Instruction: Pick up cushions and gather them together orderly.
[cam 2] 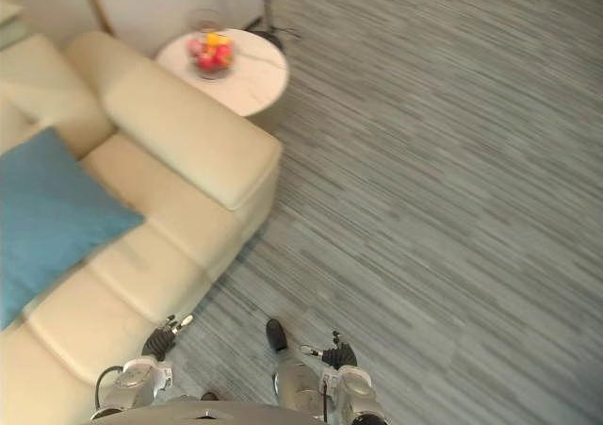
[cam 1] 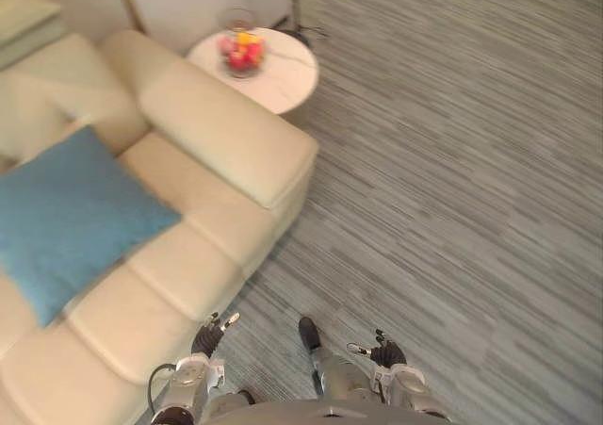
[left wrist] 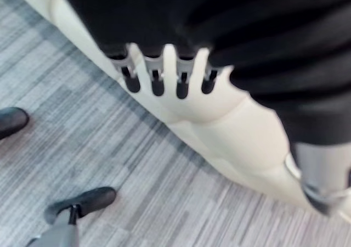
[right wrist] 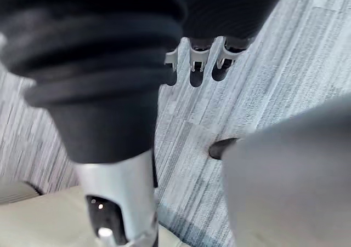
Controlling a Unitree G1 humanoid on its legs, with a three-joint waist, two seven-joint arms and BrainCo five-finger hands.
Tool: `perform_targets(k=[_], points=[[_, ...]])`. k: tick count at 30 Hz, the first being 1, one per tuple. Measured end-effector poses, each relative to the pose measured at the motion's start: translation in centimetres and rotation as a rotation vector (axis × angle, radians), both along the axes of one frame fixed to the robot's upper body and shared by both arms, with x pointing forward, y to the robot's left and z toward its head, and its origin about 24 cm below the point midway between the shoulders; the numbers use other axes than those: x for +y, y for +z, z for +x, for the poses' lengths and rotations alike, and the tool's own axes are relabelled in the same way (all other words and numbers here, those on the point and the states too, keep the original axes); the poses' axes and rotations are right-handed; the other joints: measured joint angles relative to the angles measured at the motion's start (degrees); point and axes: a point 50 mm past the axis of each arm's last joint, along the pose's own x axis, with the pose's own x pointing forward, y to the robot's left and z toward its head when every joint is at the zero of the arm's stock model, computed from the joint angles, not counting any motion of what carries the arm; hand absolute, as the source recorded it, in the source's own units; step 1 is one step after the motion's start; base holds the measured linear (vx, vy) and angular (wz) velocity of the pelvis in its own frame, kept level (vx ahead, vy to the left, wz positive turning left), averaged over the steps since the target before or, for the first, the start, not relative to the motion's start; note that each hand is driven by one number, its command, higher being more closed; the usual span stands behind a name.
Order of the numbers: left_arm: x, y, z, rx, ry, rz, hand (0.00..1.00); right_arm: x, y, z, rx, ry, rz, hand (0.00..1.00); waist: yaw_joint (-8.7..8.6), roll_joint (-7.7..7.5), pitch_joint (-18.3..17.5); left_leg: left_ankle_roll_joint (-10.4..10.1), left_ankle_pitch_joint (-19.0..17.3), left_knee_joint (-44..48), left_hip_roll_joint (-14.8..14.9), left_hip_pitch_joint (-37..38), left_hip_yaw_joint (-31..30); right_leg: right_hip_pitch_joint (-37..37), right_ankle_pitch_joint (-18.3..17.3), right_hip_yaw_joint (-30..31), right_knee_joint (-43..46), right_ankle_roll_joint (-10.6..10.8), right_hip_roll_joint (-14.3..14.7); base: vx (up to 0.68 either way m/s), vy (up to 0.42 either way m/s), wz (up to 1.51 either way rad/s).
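Cream sofa [cam 1: 203,255] just beside the left hand [cam 1: 213,335]; round white counter [cam 1: 287,81] carrying a glass fruit bowl [cam 1: 242,53] well ahead of that hand, at the sofa's far end; grey striped carpet [cam 1: 452,180] below it.

On my remote feed, two silver-grey metal arms end in the left hand [cam 1: 207,338] and the right hand [cam 1: 386,353], each sheathed over wrist and back in a black ribbed cover [left wrist: 219,22]. Up close I see slim silver fingers [left wrist: 157,82] capped with dark rounded tips, and a broad silver thumb [right wrist: 118,192], pale-tipped.
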Motion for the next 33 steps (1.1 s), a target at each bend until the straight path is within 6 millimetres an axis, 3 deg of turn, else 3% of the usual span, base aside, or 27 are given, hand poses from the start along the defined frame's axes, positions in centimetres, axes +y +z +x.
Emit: perform_targets(k=[1,2,3,6,7,9,10,11,14,15,17,19,20,24,27,29,31,32,33], points=[[0.1,-0.1,-0.2,0.008,-0.003,0.004,0.00,-0.1,-0.2,-0.5,0.011,-0.010,-0.001,0.00,0.16,-0.01,0.03,-0.04,-0.03,0.18,-0.06,1.06,1.32,1.20,0.02,-5.58,1.28,-0.02,-2.06,0.01,-0.113,-0.77],[0.3,-0.4,-1.0,0.033,-0.001,0.008,0.00,-0.3,-0.2,-0.6,0.013,-0.008,-0.005,0.00,0.17,-0.20,0.11,-0.50,-0.29,-0.04,0.08,3.57,2.92,2.91,-0.41,-4.39,1.29,3.61,-1.71,0.01,-0.141,-0.73],[0.3,-0.5,-1.4,0.044,-0.001,0.007,0.00,-0.4,-0.1,-0.5,0.010,-0.007,-0.008,0.00,0.06,-0.07,0.21,-0.66,-0.23,0.15,0.35,4.08,3.33,3.03,-0.64,-3.57,1.84,3.63,-1.32,0.02,-0.146,-0.60],[0.0,-0.8,-1.9,0.061,-0.002,-0.002,0.00,-0.5,-0.1,-0.6,0.006,-0.015,-0.008,0.00,0.01,-0.31,0.44,-0.99,-0.16,13.74,4.13,2.46,3.80,2.89,-5.35,-0.40,6.63,2.87,-0.90,0.08,-0.222,-0.54],[0.0,-1.2,-2.9,0.091,0.007,-0.008,0.00,-0.7,-0.1,-0.6,0.003,-0.028,-0.010,0.00,0.13,0.44,0.70,0.97,1.06,25.17,8.19,1.14,3.14,4.35,-6.99,1.91,8.43,2.38,1.08,0.10,-0.168,-0.79],[-0.3,-1.4,-3.7,0.109,0.014,-0.021,0.00,-0.6,-0.1,-0.7,0.007,-0.027,-0.007,0.00,0.50,0.91,0.85,3.45,4.45,34.98,11.14,-1.06,-0.42,6.23,-8.37,5.86,8.84,1.27,3.69,0.18,-0.152,-1.34],[-0.6,-1.5,-4.0,0.115,0.012,-0.029,0.00,-0.8,-0.1,-0.5,0.006,-0.031,-0.010,0.00,1.30,1.38,0.65,1.30,1.71,40.37,10.27,-3.86,-6.92,7.28,-9.16,9.87,8.53,1.18,5.79,0.17,-0.072,-1.53],[-0.7,-1.5,-3.9,0.111,0.009,-0.033,0.00,-0.8,0.0,-0.4,0.003,-0.030,-0.011,0.00,1.27,1.70,0.55,0.69,0.67,40.75,9.42,-4.73,-8.89,7.80,-9.14,11.19,8.16,1.25,6.35,0.18,-0.016,-1.60],[-1.0,-1.3,-3.5,0.092,0.013,-0.047,0.00,-1.0,-0.5,-0.9,0.042,-0.034,-0.009,0.00,2.06,1.83,0.47,-0.19,-4.18,32.44,2.80,-8.88,-19.58,11.46,-8.94,20.60,6.14,2.00,8.10,0.19,0.047,-1.41],[-1.0,-1.3,-3.5,0.090,0.018,-0.051,0.00,-1.0,-0.5,-1.0,0.043,-0.035,-0.008,0.00,2.22,1.87,0.44,-0.60,-4.40,29.87,1.56,-9.65,-21.96,11.70,-8.97,22.02,5.98,2.19,8.25,0.19,0.108,-1.40],[-1.1,-1.3,-3.3,0.081,0.025,-0.059,0.00,-0.9,-0.5,-1.0,0.039,-0.045,-0.003,0.00,2.73,2.03,0.33,-2.91,-3.44,15.76,-4.29,-11.35,-37.43,12.07,-9.06,27.32,5.51,3.30,8.76,0.16,0.162,-1.32],[-1.3,-1.3,-3.4,0.085,0.017,-0.062,0.00,-1.2,-0.6,-1.3,0.048,-0.049,-0.009,0.00,3.34,2.81,-0.14,-2.78,-0.70,9.59,-5.00,-11.29,-43.46,12.26,-9.33,30.95,5.71,4.74,10.15,0.18,0.233,-1.27],[-1.2,-1.4,-3.6,0.092,0.023,-0.063,0.00,-1.1,-0.7,-1.6,0.054,-0.055,-0.002,0.00,3.49,2.99,-0.83,-1.69,2.55,9.81,-4.66,-10.16,-41.57,12.99,-10.09,33.65,6.23,5.64,10.65,0.22,0.282,-1.17],[-0.4,-1.4,-3.6,0.091,0.035,-0.043,0.00,-0.2,-1.0,-2.3,0.069,-0.067,0.028,0.00,3.32,-0.91,-2.77,0.99,0.94,7.96,-6.42,-8.79,-34.92,12.25,-10.86,39.95,5.96,7.01,8.42,0.24,0.294,-0.82],[-0.1,-1.5,-4.0,0.107,0.029,-0.030,0.00,0.4,-1.1,-2.2,0.068,-0.065,0.043,0.00,3.68,-1.34,-3.12,1.64,0.85,5.12,-7.47,-5.81,-29.56,12.45,-10.04,43.68,4.88,8.40,7.29,0.20,0.241,-0.88],[-0.3,-1.7,-4.3,0.127,0.023,-0.031,0.00,0.5,-1.0,-1.8,0.057,-0.062,0.044,0.00,3.71,-0.47,-3.11,1.78,0.94,3.53,-8.19,-3.67,-25.65,12.30,-9.09,44.58,4.44,9.33,6.79,0.14,0.148,-0.85],[-0.5,-1.7,-4.0,0.121,0.022,-0.033,0.00,0.4,-0.9,-1.6,0.052,-0.061,0.042,0.00,3.66,0.17,-3.06,1.80,0.96,2.94,-8.03,-2.82,-24.16,11.89,-8.25,42.38,4.10,9.14,6.42,0.08,0.077,-0.62],[-0.7,-1.7,-4.0,0.120,0.024,-0.033,0.00,0.3,-0.8,-1.6,0.049,-0.060,0.038,0.00,3.64,0.63,-3.13,1.84,1.02,2.72,-7.72,-2.28,-22.79,11.44,-7.61,36.97,4.01,8.81,5.73,0.09,0.045,-0.78],[-0.8,-1.6,-3.8,0.117,0.016,-0.026,0.00,0.3,-0.7,-1.2,0.042,-0.057,0.039,0.00,3.74,1.02,-3.35,1.84,1.02,2.10,-7.37,-1.37,-20.52,9.90,-7.30,23.81,5.26,7.86,4.09,0.09,0.029,-0.76]])
